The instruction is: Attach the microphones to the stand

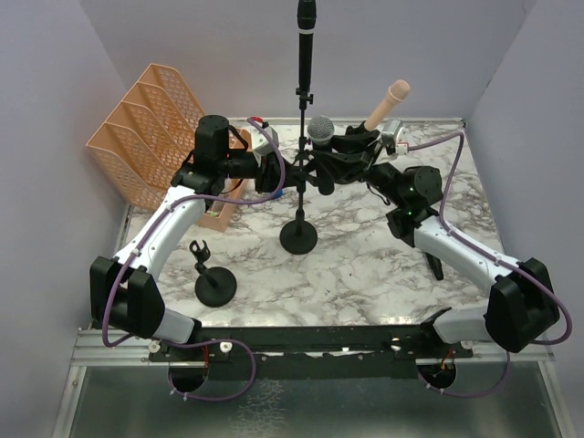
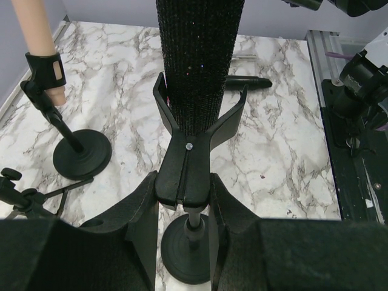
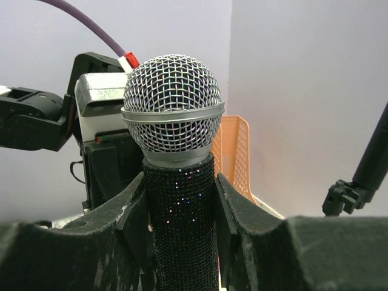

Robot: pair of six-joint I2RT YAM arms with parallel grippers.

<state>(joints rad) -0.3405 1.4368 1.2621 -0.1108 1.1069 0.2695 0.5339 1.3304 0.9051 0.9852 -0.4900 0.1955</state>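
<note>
— What's happening over that marble tabletop point(image 1: 365, 265)?
— At the stand point(image 2: 179, 257), the right hand point(image 3: 182, 212) grips the silver-headed microphone point(image 3: 173, 103); the left hand point(image 2: 183, 200) pinches the stand's clip point(image 2: 185, 160), and the microphone's sparkly body sits in its fork.

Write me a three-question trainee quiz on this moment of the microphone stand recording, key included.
1. Which microphone is the right gripper closed on?
A: the pale pink one
B: the mesh-head microphone
C: the black one lying on the table
2. True or false: the pale pink microphone stands mounted on a small stand.
3. In a few words: what is the left gripper closed on?

Key
1. B
2. True
3. The clip around the mesh-head microphone's body.
</note>
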